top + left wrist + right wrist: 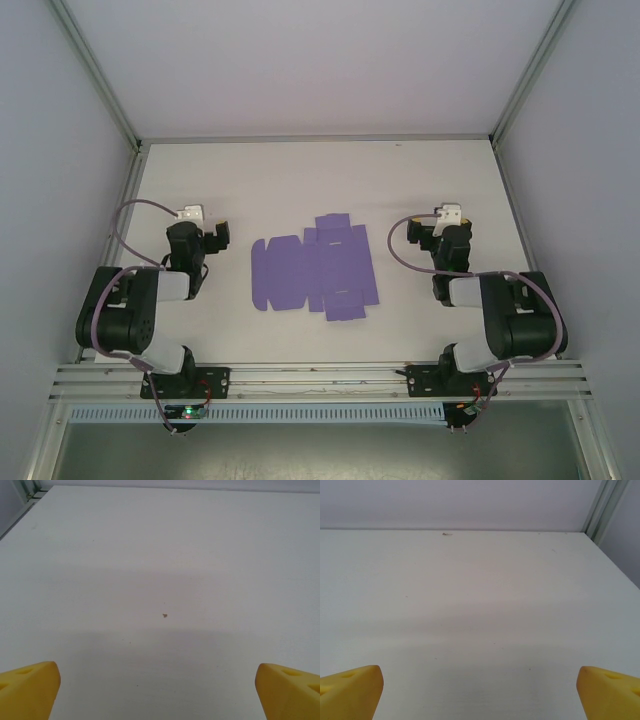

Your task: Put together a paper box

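- On the middle of the white table [440,170] lies the paper box [313,272]. It is a thin purple sheet, flat and not folded up.
- From above, the sheet has many flaps and fold lines. The flaps on its left side have round corners. More flaps stick out at the far and near sides.
- It rests between the two arms, and neither arm touches it. Each one is a good way off to its own side.
- From the left wrist camera, the left gripper [159,692] has its jaws spread wide. One yellow finger [27,689] sits at the left edge of the picture, and the other sits at the right edge. White table shows between them, with a tiny dark speck [164,615] farther out.
- From the right wrist camera, the right gripper [480,692] is spread wide too. Its yellow fingers [350,690] sit at the two bottom corners, with white table between them.
- Far ahead of the right gripper, a small bit of dirt [446,534] lies where the table meets the back wall [460,502].
- Seen from above, both arms are folded up near their bases, with pale purple cables [120,225] looping beside them.
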